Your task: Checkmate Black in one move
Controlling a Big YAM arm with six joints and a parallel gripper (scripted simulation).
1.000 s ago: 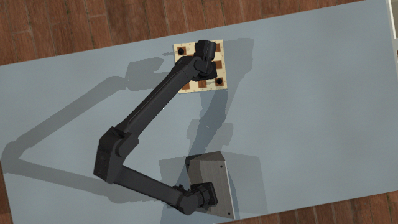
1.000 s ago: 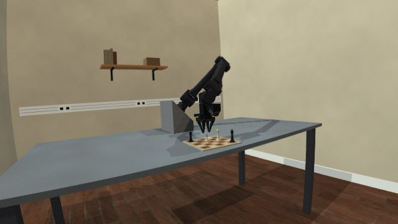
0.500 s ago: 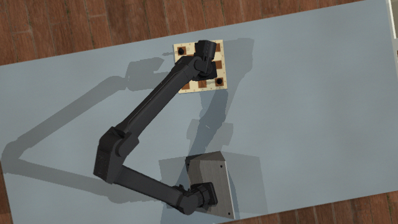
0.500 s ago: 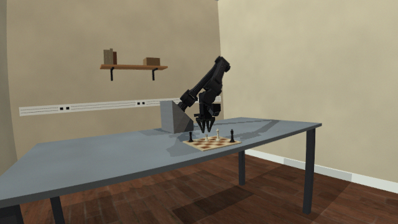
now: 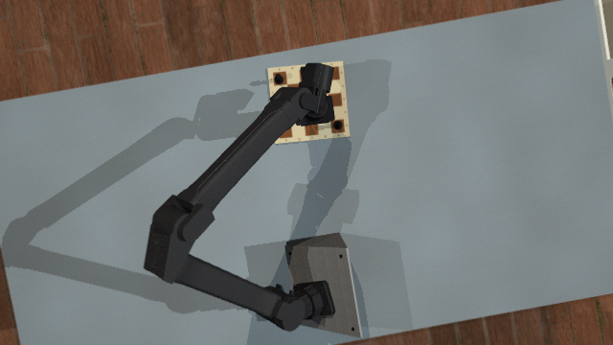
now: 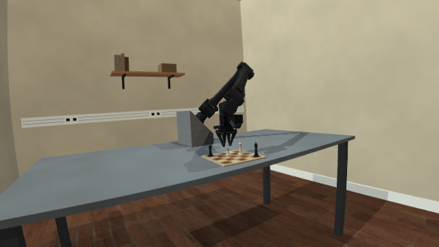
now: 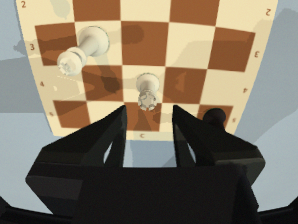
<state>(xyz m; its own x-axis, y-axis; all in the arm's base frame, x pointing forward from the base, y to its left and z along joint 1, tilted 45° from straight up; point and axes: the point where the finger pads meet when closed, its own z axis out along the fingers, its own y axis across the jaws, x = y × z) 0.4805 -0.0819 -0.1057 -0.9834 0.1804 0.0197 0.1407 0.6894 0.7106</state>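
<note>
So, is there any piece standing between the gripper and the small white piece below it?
Nothing visible does. The gripper hangs open above the small white piece, with only bare board between. A black piece stands off to one side.

A long grey rectangular table (image 6: 103, 178) on dark legs stands on a reddish-brown wooden plank floor (image 6: 240, 219). Beige walls meet in a corner behind it. A brown wooden wall shelf (image 6: 147, 73) on two black brackets carries a few upright books (image 6: 121, 62) and a small brown box (image 6: 167, 67). A white wall strip (image 6: 103, 117) with black sockets runs below it.
</note>
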